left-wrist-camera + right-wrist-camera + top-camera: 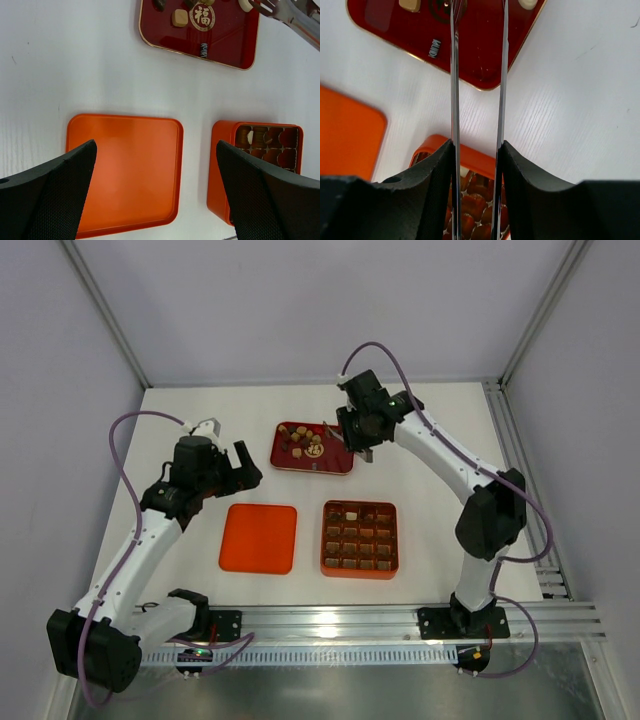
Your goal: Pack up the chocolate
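Note:
Loose chocolate pieces (305,443) lie in a red tray (340,466) at the back; a tan one (179,18) shows in the left wrist view. More chocolate (475,205) fills cells of the orange gridded box (360,505). My right gripper (357,436) hangs over the tray's right part, shut on thin metal tweezers (454,75) whose two arms stay spread and reach toward the tray (485,55). Their tips run out of the right wrist view, beside a cream piece (245,4). My left gripper (156,195) is open above the flat orange lid (125,170), holding nothing.
The lid (259,538) lies left of the box on the white table. A small striped item (203,50) sits in the tray's near part. White walls enclose the table, and a metal rail (400,620) runs along the near edge.

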`<state>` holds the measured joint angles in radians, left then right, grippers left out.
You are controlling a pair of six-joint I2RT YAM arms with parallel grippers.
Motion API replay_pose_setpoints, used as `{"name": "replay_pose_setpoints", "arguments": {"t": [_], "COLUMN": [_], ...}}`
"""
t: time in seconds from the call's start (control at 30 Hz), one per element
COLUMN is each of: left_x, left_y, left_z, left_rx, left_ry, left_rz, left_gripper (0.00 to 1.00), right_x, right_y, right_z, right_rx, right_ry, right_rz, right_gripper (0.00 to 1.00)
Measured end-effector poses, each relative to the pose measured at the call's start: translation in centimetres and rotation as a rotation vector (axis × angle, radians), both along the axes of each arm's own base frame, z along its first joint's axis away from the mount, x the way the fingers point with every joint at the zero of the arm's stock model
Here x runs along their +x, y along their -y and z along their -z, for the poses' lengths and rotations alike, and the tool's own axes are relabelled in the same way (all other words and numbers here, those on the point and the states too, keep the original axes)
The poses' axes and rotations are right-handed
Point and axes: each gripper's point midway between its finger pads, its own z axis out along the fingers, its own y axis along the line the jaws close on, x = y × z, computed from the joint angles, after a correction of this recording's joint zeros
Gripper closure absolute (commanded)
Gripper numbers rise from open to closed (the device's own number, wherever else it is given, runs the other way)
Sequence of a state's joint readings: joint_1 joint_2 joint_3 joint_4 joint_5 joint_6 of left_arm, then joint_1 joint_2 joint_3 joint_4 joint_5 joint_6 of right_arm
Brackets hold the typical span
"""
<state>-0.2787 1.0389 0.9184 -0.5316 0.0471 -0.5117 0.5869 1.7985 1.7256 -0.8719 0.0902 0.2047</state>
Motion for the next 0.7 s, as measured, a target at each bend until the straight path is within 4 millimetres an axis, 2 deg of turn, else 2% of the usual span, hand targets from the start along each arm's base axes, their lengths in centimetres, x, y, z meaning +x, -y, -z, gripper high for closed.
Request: {"name": "replay_pose_setpoints", "arguments": {"t": [0.13,0.33,0.63,0.7], "left_x": [0.0,0.0,0.0,0.0], "left_y": [0.0,0.0,0.1,0.1], "left_z": [0.0,0.0,0.0,0.0], "left_rx": [0.000,-0.001,-0.002,-0.003], "left_ry": [0.000,0.000,-0.001,-0.002], "left_rz": [0.000,0.002,0.003,0.004], "left_gripper": [0.00,0.00,0.00,0.00], "right_x": [2.6,4.7,5.1,5.1], "right_y": [-0.8,-2.0,-1.2,-1.1], "right_z": [1.3,3.3,4.0,4.0], "right_rx": [-0.013,-0.039,-0.090,-0.091], "right_ry": [-0.007,-0.024,-0.029,-0.028], "right_rz": [0.004,0.000,0.029,0.033], "right_gripper": [0.56,0.57,0.57,0.60]}}
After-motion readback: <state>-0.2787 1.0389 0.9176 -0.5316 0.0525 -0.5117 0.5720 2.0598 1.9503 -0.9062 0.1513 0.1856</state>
